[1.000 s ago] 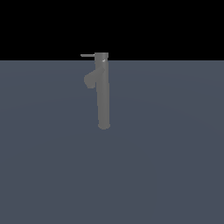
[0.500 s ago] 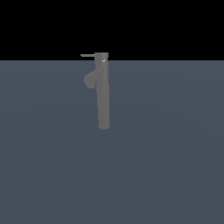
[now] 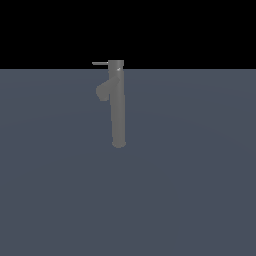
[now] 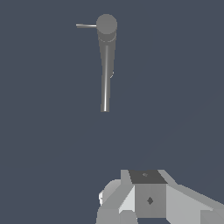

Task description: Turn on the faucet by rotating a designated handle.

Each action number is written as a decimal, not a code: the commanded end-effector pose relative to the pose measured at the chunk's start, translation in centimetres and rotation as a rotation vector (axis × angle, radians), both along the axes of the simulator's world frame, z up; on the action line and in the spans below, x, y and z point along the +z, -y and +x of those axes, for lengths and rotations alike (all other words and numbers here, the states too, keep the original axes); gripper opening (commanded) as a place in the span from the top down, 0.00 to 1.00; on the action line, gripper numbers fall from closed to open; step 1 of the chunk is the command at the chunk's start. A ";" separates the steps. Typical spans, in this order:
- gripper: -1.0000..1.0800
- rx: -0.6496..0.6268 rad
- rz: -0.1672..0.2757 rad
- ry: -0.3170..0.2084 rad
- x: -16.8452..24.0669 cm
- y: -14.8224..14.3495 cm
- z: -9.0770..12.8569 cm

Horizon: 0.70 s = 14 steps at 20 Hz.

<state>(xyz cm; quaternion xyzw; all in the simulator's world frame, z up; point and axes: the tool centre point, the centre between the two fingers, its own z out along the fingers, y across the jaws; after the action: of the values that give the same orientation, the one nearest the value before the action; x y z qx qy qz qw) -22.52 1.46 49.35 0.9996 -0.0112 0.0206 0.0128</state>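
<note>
Slate-grey surface (image 3: 190, 190) fills the lower part of the exterior view, under a flat black background (image 3: 200, 30); no arm appears in that view.

Going from the exterior view's left: the handle (image 3: 100, 63), a thin flat grey lever, projects horizontally toward the exterior view's left from the top cap of the faucet (image 3: 118, 110). Its free end lies against the black band just above the horizon line. Below the handle, a short stubby spout (image 3: 104, 90) branches off the column near the top and angles down toward the same side. The faucet column itself is tall, slim and matte grey, and stands upright near the middle of the surface, its base resting on it.

The wrist view looks down on the faucet (image 4: 106, 65) from above: the round cap is nearest the camera, the handle (image 4: 85, 26) extends sideways from it, and the column narrows toward its base.

The end effector (image 4: 144, 203) shows only as pale grey housing at the frame edge, well apart from the faucet and touching nothing. Its fingertips are out of frame, so I cannot tell whether they are spread or pressed together.
</note>
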 end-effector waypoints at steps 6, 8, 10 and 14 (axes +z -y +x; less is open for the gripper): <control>1.00 -0.004 -0.003 -0.005 -0.6 -0.6 4.1; 1.00 -0.005 -0.004 -0.007 -1.0 -0.8 5.6; 1.00 -0.006 -0.004 -0.009 -1.4 -1.0 7.2; 1.00 -0.008 -0.005 -0.013 -2.6 -1.6 10.5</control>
<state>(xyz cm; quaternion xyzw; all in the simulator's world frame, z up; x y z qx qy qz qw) -13.28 2.84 47.26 0.9997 -0.0145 0.0149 0.0154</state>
